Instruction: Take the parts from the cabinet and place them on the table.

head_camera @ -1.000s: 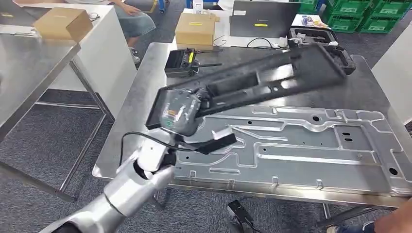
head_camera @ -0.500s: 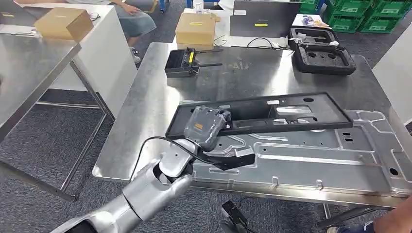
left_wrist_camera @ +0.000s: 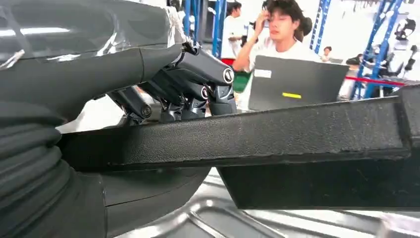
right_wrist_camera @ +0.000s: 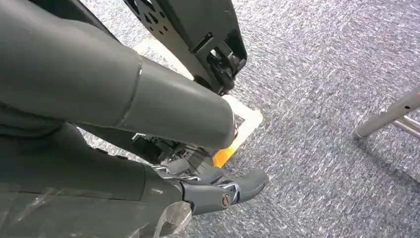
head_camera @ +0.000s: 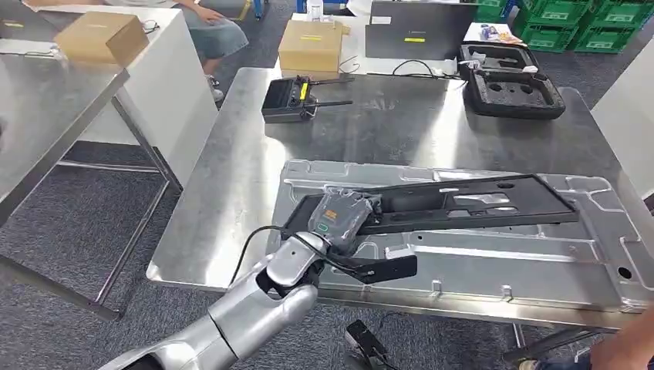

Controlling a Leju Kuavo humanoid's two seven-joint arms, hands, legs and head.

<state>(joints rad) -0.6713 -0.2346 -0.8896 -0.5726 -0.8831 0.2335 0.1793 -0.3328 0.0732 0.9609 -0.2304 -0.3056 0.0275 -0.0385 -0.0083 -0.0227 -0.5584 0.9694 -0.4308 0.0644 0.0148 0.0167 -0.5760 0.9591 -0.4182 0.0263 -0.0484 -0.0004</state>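
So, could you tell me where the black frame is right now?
In the head view the black frame lies across the silver panel on the near table, its left end gripped by the left hand.

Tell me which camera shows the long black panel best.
The head view: the whole black panel shows end to end, lying across the big metal sheet on the table, with the left hand gripping one end. The left wrist view gives a close strip of its edge. The right wrist view looks at the floor.
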